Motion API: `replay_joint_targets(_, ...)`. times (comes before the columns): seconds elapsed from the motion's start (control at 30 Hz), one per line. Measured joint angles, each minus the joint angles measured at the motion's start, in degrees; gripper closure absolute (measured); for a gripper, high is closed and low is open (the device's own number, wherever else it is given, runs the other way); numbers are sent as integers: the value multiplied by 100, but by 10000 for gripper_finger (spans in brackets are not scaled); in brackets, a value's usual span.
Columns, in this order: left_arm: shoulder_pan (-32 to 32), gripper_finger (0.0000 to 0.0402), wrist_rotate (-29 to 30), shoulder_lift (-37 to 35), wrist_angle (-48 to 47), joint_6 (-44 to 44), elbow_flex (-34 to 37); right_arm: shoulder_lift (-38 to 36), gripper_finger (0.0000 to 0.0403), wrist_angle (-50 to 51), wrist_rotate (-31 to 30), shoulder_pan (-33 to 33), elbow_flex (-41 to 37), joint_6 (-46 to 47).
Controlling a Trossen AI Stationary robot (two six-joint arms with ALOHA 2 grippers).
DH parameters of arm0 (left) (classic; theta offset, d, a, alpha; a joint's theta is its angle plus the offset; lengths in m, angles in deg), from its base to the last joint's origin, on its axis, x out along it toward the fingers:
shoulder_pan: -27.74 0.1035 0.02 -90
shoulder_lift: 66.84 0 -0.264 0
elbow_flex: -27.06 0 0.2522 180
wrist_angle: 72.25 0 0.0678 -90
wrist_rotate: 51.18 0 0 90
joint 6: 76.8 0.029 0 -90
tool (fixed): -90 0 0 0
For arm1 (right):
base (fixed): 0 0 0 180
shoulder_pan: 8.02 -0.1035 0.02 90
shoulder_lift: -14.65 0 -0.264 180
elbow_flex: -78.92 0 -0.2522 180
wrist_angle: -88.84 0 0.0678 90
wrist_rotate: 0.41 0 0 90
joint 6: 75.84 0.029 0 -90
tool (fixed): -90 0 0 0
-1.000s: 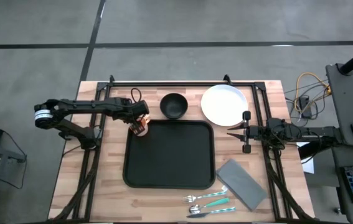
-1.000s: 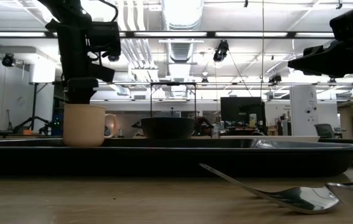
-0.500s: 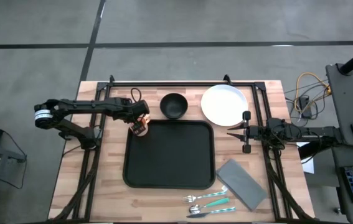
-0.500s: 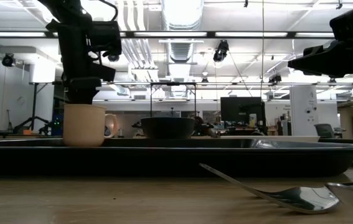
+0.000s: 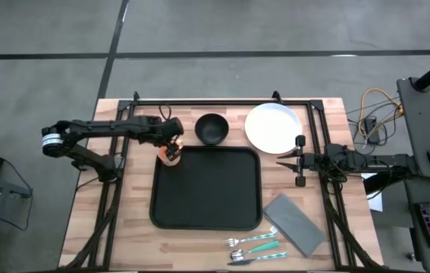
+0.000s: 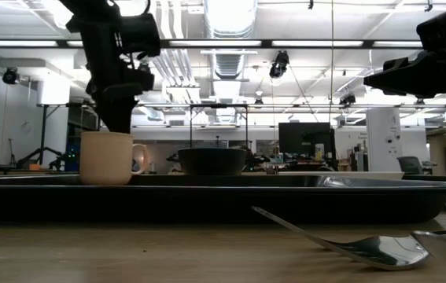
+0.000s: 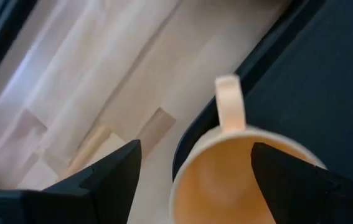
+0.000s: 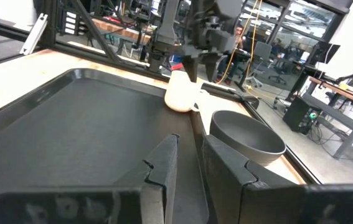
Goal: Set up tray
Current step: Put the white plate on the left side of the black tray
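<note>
Robotics lab: exposed ceiling ducts (image 6: 224, 55), strip lights, monitors (image 6: 300, 140), office chairs (image 8: 264, 55) behind table.

black tray (image 5: 206, 188), cream mug (image 6: 106, 157), white plate (image 5: 272, 127)

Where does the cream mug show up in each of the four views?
High view: mug at the tray's far left corner, under the left gripper.
Low view: mug at left, below that gripper.
Left wrist view: mug seen from above, between the fingers.
Right wrist view: mug at centre, on the tray's far corner.
Shared landmark: the black bowl, beside the mug.
</note>
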Motion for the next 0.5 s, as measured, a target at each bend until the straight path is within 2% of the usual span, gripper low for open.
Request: replay_joint_targets(0.5,-2,122,-122,0,10,83,-803,0,335,-1,0,0,1,2)
